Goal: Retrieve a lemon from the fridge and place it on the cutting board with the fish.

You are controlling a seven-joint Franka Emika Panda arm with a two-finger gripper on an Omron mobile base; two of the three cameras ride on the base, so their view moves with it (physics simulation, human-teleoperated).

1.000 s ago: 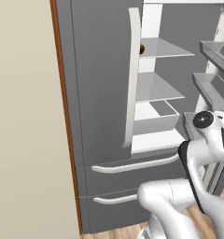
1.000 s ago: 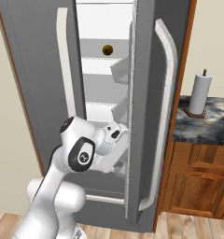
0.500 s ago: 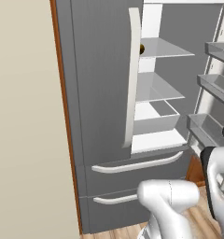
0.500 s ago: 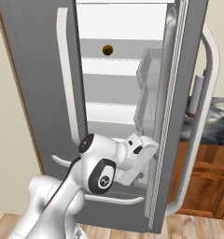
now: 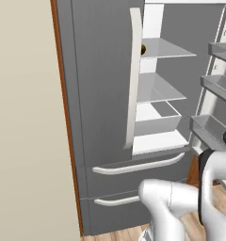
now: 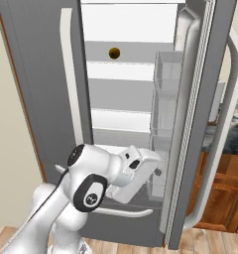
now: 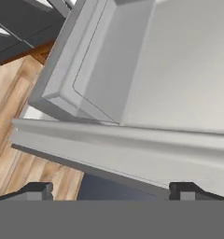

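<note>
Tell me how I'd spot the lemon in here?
Start at the tall grey fridge, whose right door stands open. Inside, look at the upper clear shelf against the white back wall. The lemon is the small round dull-yellow ball there, the only coloured thing among white and glass.

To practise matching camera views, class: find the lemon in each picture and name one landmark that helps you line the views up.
Left base view: the lemon peeks out beside the left door's handle, on the upper shelf.
Right base view: it sits upper centre, on the upper shelf of the fridge.
Hand view: not in it.
Shared landmark: the left door's handle, just left of the lemon.
</note>
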